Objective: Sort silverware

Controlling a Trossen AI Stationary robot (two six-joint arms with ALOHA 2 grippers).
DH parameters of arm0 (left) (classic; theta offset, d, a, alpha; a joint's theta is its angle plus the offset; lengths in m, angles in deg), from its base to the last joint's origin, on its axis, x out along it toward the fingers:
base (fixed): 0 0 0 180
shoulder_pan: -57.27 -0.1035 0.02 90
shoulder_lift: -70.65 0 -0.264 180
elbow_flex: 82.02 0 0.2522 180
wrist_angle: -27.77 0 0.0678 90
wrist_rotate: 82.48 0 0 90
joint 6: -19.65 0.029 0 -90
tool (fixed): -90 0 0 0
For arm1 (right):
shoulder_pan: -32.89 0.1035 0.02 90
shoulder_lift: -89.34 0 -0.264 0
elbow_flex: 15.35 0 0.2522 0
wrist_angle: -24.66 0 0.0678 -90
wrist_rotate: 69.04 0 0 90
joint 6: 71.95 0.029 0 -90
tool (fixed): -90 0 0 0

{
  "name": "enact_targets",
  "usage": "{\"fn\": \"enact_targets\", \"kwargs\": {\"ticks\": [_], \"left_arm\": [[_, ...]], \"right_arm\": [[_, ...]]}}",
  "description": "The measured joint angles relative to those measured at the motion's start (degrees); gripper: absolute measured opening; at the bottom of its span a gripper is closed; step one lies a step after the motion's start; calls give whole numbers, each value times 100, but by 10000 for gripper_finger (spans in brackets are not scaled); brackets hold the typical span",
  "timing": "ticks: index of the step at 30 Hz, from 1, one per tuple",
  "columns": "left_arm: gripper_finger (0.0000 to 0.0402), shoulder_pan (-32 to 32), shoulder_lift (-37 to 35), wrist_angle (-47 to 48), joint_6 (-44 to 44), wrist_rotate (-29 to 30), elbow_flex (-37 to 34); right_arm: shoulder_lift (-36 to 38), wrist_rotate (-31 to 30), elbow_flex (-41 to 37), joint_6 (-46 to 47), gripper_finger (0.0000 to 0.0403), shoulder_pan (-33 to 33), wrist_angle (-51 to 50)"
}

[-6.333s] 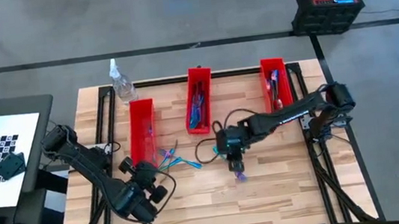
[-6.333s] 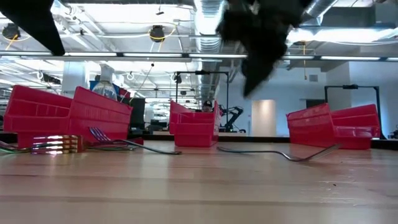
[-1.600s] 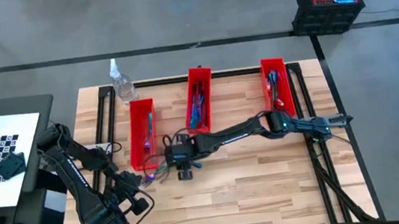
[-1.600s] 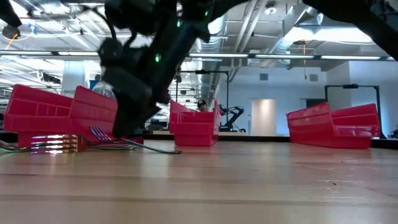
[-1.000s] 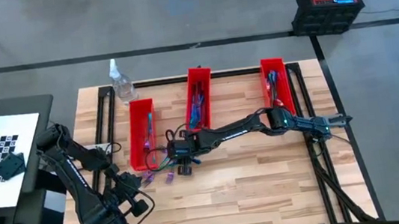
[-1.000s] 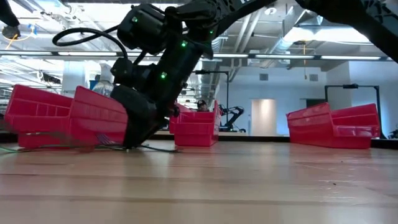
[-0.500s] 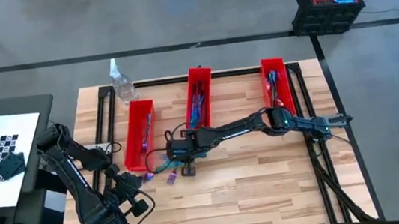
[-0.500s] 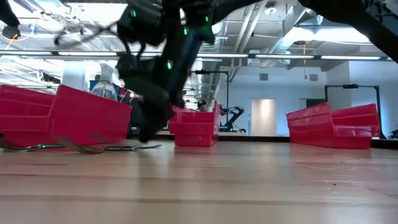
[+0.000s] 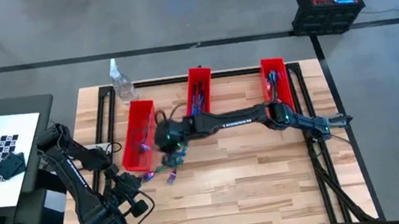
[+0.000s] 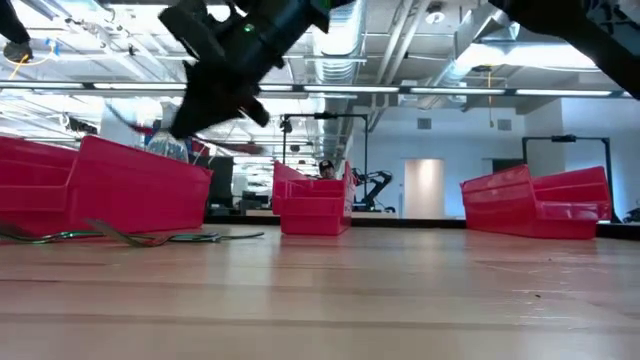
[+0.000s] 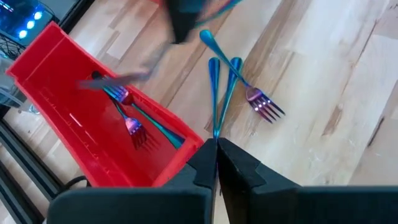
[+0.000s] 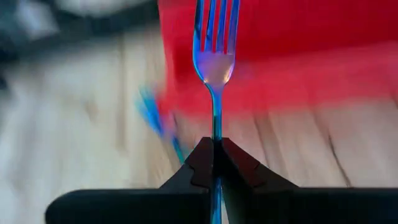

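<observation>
My right gripper (image 9: 167,144) reaches across the table and hangs above its surface beside the left red bin (image 9: 137,136), shut on an iridescent blue fork (image 12: 214,62). In the low view it shows high up (image 10: 215,70). Two more forks lie in that bin (image 11: 127,118). A few forks (image 11: 233,87) lie flat on the wood next to the bin, also seen in the high view (image 9: 162,170). My left gripper (image 11: 216,149) waits shut near the table's near left corner (image 9: 131,203), holding nothing. My right gripper pinches the fork's slim handle (image 12: 215,134) between its two fingers. The fork runs on along the fingers, with its tines (image 12: 215,25) pointing away from the wrist. The fork is lifted clear of the table.
A middle red bin (image 9: 198,101) and a right red bin (image 9: 275,84) stand at the far side with silverware in them. A clear bottle (image 9: 120,79) stands at the far left corner. Bare wood lies toward the near edge (image 9: 254,196).
My right gripper has shut on a fork at the table beside the left bin, then risen with it and gone toward that bin. The left bin has slid and turned slightly toward the table's left. The loose forks beside it have shifted.
</observation>
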Motion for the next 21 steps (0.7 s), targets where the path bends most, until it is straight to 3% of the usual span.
{"fn": "enact_targets", "kwargs": {"ticks": [4, 9, 15, 21], "left_arm": [[0, 249, 0, 209, -280, -21, 180], [0, 438, -5, 261, -458, -26, 296], [0, 454, -5, 267, -468, -27, 300], [0, 454, -2, 267, -433, 4, 300]], "right_arm": [[4, 558, 27, 644, 0, -214, 1130], [-10, 628, 15, 1296, 0, -283, 2485], [-312, -546, -170, 2439, 0, -337, 4756], [-910, -1445, -291, 3602, 0, -347, 5496]]}}
